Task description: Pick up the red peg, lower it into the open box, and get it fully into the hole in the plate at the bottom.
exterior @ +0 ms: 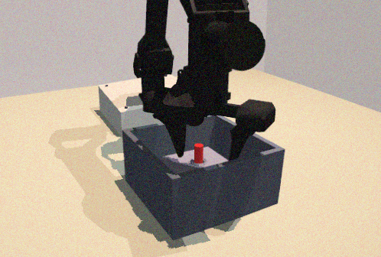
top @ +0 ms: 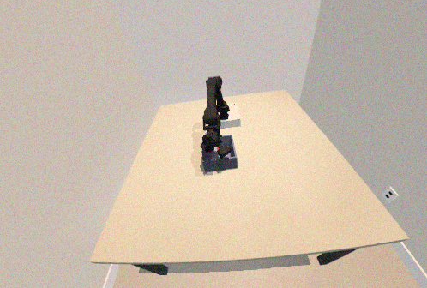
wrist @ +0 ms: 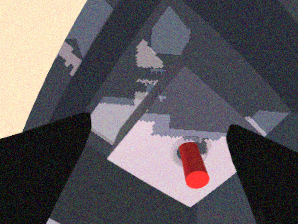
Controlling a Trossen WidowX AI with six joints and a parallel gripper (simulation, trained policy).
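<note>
The red peg [top: 217, 149] [exterior: 199, 154] [wrist: 193, 165] stands about upright at the hole in the pale plate [exterior: 216, 155] [wrist: 145, 155], with its upper part showing above the plate. The dark ring of the hole surrounds its foot; how deep it sits cannot be told. The plate lies at the bottom of the open dark blue-grey box [top: 220, 165] [exterior: 229, 194] [wrist: 245, 55]. My gripper [exterior: 207, 157] [wrist: 160, 126] is open wide, its fingers reaching down into the box on either side of the peg, apart from it.
The box walls stand close around my fingers. A pale base block [top: 232, 123] [exterior: 111, 105] sits behind the box, beneath the arm. The box and block are on a light wooden table [top: 266, 207] [exterior: 329, 200]. A shadow falls over part of the plate.
</note>
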